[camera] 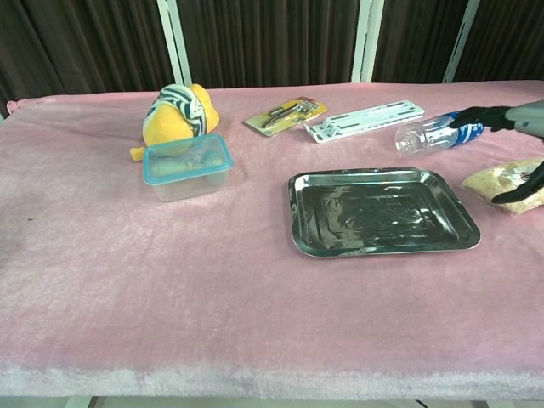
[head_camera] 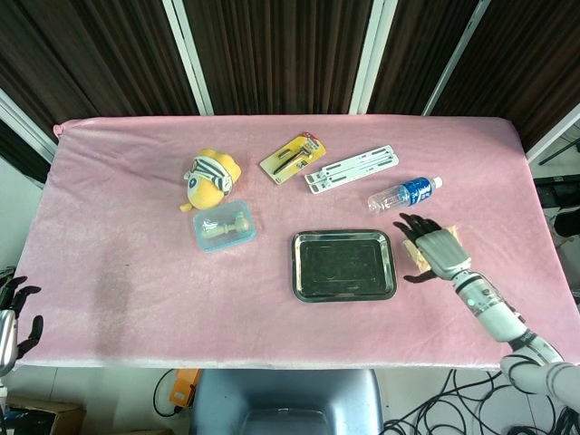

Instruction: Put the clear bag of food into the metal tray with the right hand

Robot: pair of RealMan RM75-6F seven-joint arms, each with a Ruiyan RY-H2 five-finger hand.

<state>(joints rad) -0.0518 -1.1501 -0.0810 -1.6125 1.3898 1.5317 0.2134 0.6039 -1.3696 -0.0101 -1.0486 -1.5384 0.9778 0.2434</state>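
One thing matters to you on this table: the clear plastic bag of pale food, which in the head view lies flat on the pink cloth at the 3 o'clock side of the shiny rectangular metal tray, just beside its rim and apart from it. Your right hand hovers over the bag with dark fingers spread and nothing in them, covering most of it. Your left hand hangs off the table's 8 o'clock corner, fingers apart, holding nothing.

Turning to the chest view, the bag shows as a low, lumpy, crinkled packet at the far 3 o'clock edge, with the right hand above it and one dark fingertip near its front. Whether that fingertip touches, you cannot tell. The tray sits bare.

Expect the bag to be light, soft and slick, sagging when lifted. Pinch a loose fold or the sealed edge rather than pressing the middle, since the contents look crushable.
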